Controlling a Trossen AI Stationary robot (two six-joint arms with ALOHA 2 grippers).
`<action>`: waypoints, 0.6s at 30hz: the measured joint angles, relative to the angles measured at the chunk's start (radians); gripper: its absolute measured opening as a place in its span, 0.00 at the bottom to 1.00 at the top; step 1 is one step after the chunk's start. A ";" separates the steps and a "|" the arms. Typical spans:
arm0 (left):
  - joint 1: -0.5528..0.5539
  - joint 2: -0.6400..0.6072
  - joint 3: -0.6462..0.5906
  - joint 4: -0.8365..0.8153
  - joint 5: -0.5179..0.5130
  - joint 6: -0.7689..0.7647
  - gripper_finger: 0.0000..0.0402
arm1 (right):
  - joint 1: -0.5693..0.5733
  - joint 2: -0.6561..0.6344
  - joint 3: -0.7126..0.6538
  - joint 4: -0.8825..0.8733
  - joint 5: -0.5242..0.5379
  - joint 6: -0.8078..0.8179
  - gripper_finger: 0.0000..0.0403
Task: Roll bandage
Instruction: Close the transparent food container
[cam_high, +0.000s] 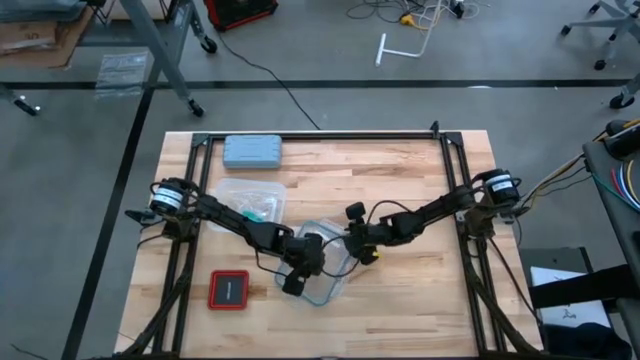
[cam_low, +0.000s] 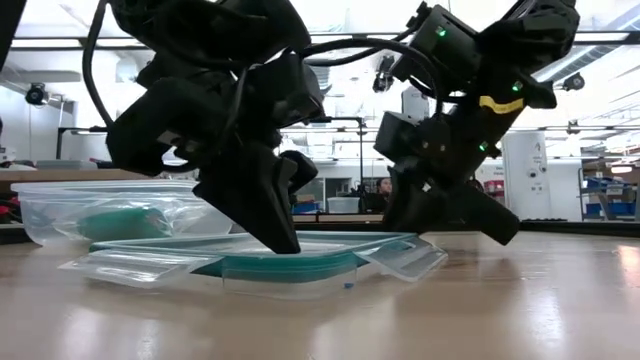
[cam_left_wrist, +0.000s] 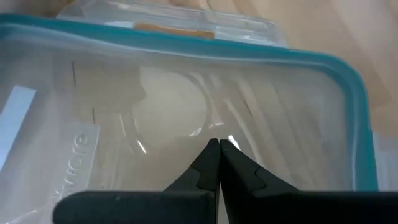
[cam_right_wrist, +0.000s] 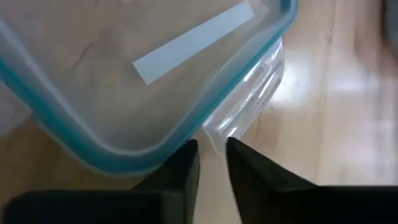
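The teal bandage (cam_high: 259, 208) (cam_low: 125, 222) lies inside a clear tub (cam_high: 248, 199) at the table's left. A clear lid with a teal rim (cam_high: 327, 284) (cam_low: 290, 265) lies flat on the table near the middle. My left gripper (cam_left_wrist: 219, 144) (cam_low: 283, 243) is shut, its tips down on the lid. My right gripper (cam_right_wrist: 211, 146) (cam_high: 357, 247) stands at the lid's right side. Its fingers are a narrow gap apart, at a clear latch flap (cam_right_wrist: 245, 115). My left gripper presses its shut fingertips (cam_left_wrist: 211, 155) down on the lid's clear middle panel (cam_left_wrist: 186, 118), slanting down from above. The lid lies flat on the table. My right gripper has the corner of the latch flap (cam_right_wrist: 216, 132) at its tips; whether it touches it, I cannot tell.
A grey-blue hard case (cam_high: 251, 151) lies at the far left. A red and black square thing (cam_high: 228, 290) lies near the front left. Bare wood lies to the right of the lid and along the table's near edge.
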 joint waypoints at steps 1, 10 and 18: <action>0.000 -0.006 0.000 -0.001 0.008 -0.016 0.00 | -0.007 -0.003 0.000 -0.005 -0.013 0.038 0.20; -0.038 -0.102 -0.007 -0.134 0.135 -0.100 0.00 | -0.113 -0.066 0.001 -0.102 -0.615 0.574 0.02; -0.037 -0.137 -0.014 -0.132 0.049 -0.109 0.00 | -0.141 -0.066 -0.007 -0.097 -0.811 1.026 0.00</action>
